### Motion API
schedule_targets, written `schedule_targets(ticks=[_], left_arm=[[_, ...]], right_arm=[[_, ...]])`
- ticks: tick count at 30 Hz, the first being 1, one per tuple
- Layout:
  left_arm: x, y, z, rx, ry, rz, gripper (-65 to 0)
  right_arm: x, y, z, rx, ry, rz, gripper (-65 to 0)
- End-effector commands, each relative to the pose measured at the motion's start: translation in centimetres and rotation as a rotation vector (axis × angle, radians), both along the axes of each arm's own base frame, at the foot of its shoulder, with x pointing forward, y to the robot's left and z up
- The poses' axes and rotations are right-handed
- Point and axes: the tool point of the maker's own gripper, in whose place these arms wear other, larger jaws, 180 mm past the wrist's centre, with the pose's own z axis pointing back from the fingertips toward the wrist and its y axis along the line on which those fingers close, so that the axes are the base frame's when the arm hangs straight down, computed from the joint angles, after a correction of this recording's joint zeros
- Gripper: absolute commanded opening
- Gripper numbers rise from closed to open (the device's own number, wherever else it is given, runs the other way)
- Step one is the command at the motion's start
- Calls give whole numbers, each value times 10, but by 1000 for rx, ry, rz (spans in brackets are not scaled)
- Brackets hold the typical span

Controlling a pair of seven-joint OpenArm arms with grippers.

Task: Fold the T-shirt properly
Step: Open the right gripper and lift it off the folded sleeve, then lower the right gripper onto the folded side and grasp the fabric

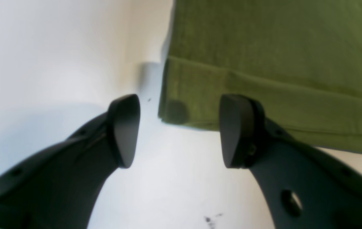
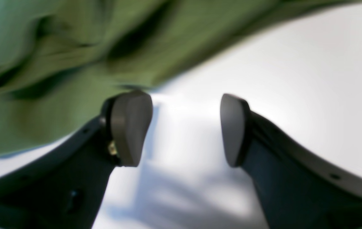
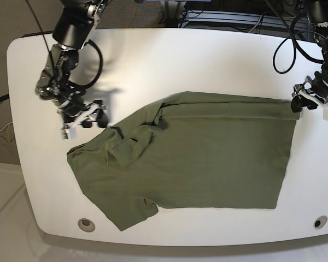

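T-shirt is lying spread across the middle of the white table, hem end toward the left gripper, collar and sleeves end toward the right gripper. The hem end is lying flat; the shoulder area is bunching up with creases.

Left gripper is hovering just beside the far hem corner of the T-shirt, jaws standing wide, nothing between them. In the left wrist view the doubled hem corner is sitting right between the fingertips, slightly ahead of them. Right gripper is sitting just off the far shoulder of the T-shirt, jaws apart, gripping nothing; one pad is looking close to the fabric edge, possibly touching it.

My read: both are lining up corner grasps for the first fold.

Doing it well:
- left should be coming down so one finger slides under the hem corner and catches both layers, not just the top one
- right needs to be picking the shoulder seam proper, not a loose wrinkle, or the fold will be dragging skewed
- flattening the bunched shoulder first would help

Hard to make out:
- right wrist view is blurring badly; can't tell which part of the T-shirt is under the pad
- a dark round spot on the hem corner, stain or shadow, unclear
- collar is getting lost in the crumpled folds
- right table corners are cut off in the base view
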Motion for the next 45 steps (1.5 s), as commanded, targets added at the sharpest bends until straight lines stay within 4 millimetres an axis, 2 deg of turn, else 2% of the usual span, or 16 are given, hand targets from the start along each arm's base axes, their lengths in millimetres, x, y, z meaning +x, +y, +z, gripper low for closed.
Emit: schedule_targets(ticks=[1, 5, 21, 25, 29, 33, 45], left_arm=[[10, 5, 17, 16, -54, -7, -275], [6, 5, 9, 19, -34, -6, -274], [4, -4, 1, -2, -22, -5, -277], [6, -3, 3, 1, -29, -5, -276], [6, -3, 5, -1, -34, -4, -276], [7, -3, 6, -1, -36, -5, -275], [7, -4, 1, -11, -34, 5, -275]], right_arm=[[4, -17, 9, -35, -16, -10, -287], [12, -19, 23, -40, -61, -5, -289], [17, -1, 28, -2, -84, 2, -285], [25, 10, 37, 98, -121, -38, -286], [30, 13, 40, 156, -135, -74, -286], [30, 12, 34, 169, -117, -82, -285], [26, 8, -11, 232, 6, -112, -292]])
